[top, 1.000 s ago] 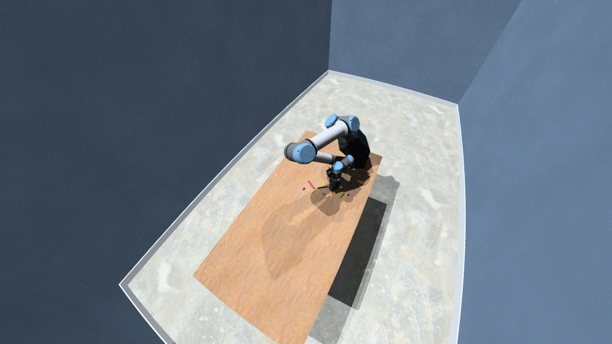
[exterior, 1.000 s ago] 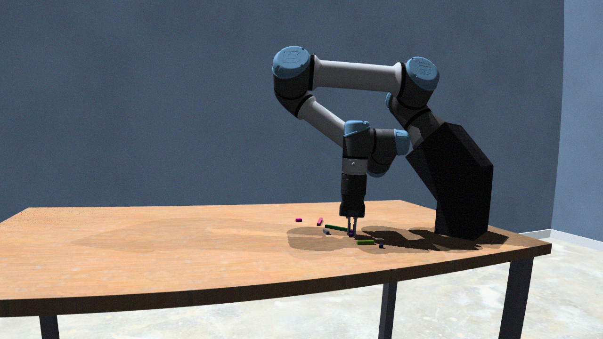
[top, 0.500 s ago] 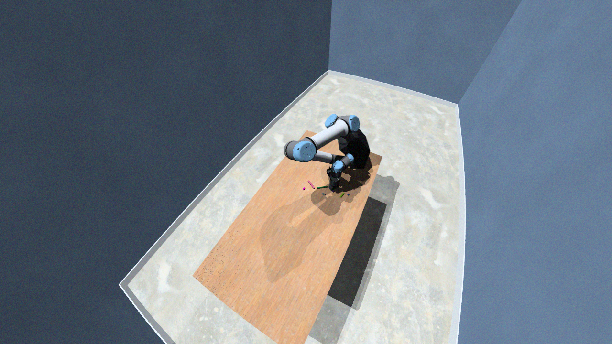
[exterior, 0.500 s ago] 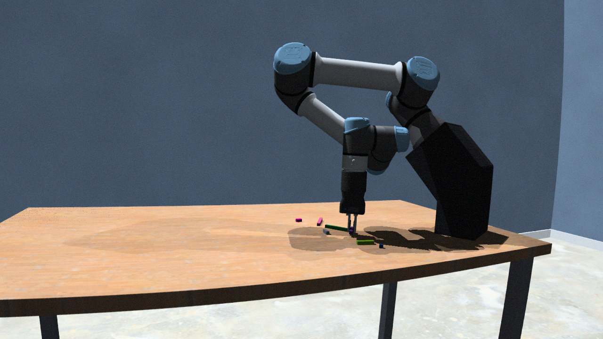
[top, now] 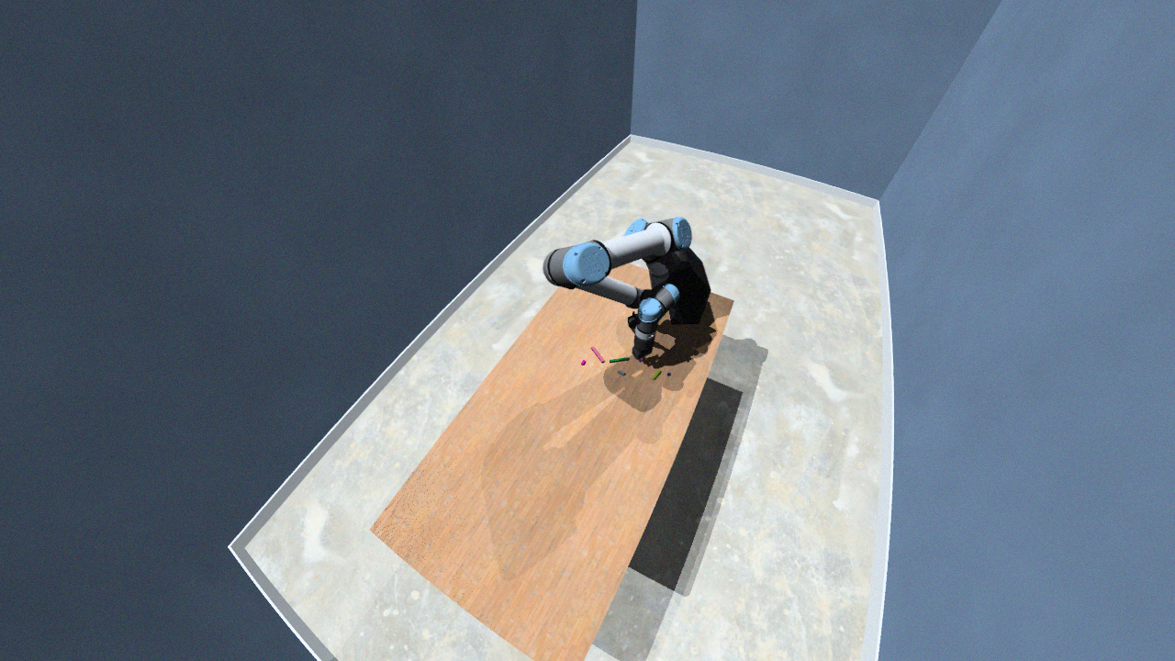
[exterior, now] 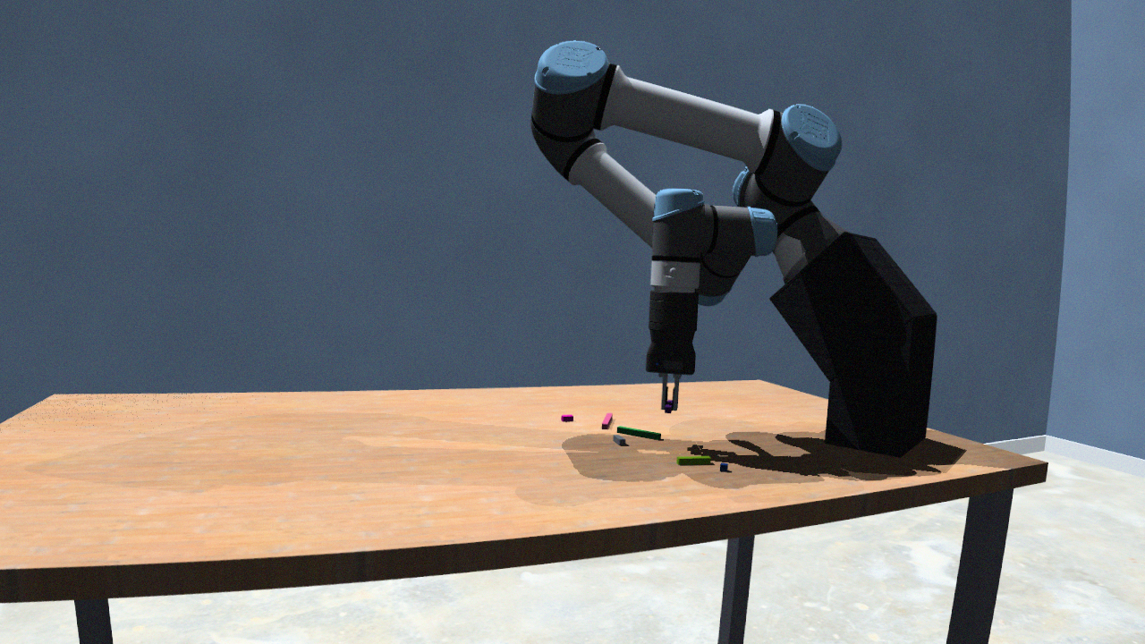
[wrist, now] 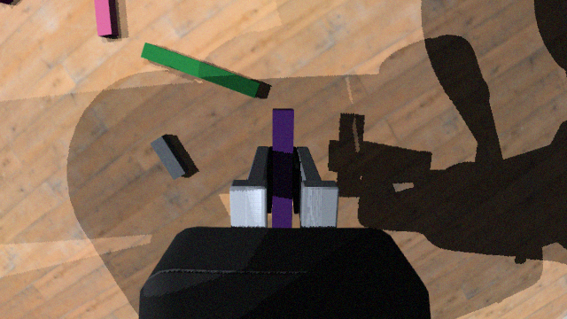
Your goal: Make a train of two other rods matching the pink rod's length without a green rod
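The purple rod (exterior: 668,406) (wrist: 283,130) is up off the table (top: 525,460) (exterior: 320,472), gripped between the fingers of the gripper (exterior: 669,405) (wrist: 282,167), with the grey rod (top: 621,373) (exterior: 618,440) (wrist: 168,157), green rod (top: 619,360) (exterior: 639,433) (wrist: 199,69) and pink rod (top: 597,353) (exterior: 606,420) (wrist: 104,18) lying apart on the wood beyond.

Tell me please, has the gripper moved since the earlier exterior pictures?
Yes. In the exterior view the gripper has gone up from the table, carrying the purple rod between its fingers.
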Motion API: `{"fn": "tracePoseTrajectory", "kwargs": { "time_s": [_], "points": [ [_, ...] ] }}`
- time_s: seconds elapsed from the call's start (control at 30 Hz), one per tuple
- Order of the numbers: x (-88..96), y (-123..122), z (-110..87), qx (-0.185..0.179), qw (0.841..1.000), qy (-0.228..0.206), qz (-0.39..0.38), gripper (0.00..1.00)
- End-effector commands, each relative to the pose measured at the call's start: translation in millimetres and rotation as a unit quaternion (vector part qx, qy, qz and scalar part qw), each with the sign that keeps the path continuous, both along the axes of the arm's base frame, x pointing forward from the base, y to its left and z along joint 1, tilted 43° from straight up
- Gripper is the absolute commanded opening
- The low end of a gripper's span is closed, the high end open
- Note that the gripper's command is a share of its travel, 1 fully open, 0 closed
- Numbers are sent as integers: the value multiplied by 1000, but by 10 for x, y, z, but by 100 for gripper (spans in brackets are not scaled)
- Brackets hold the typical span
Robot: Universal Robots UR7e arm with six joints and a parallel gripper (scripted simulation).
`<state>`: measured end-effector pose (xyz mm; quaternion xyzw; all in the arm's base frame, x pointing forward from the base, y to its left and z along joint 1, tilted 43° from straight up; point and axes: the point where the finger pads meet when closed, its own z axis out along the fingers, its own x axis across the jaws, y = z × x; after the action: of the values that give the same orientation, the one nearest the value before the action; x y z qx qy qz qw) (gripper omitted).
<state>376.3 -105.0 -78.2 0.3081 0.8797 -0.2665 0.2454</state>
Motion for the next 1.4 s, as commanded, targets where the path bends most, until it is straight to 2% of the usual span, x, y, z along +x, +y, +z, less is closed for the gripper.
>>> {"fn": "tracePoseTrajectory", "kwargs": {
  "time_s": [0.0,0.3,0.83,0.97,1.1,1.37],
  "points": [
    [-55,126,150,0,1000,0,0,24],
    [-103,236,281,0,1000,0,0,24],
    [-88,245,293,-2,1000,4,5,24],
    [-36,250,301,-7,1000,17,20,24],
    [175,275,341,-29,994,66,80,24],
    [473,328,421,-59,976,135,161,24]
  ]
}}
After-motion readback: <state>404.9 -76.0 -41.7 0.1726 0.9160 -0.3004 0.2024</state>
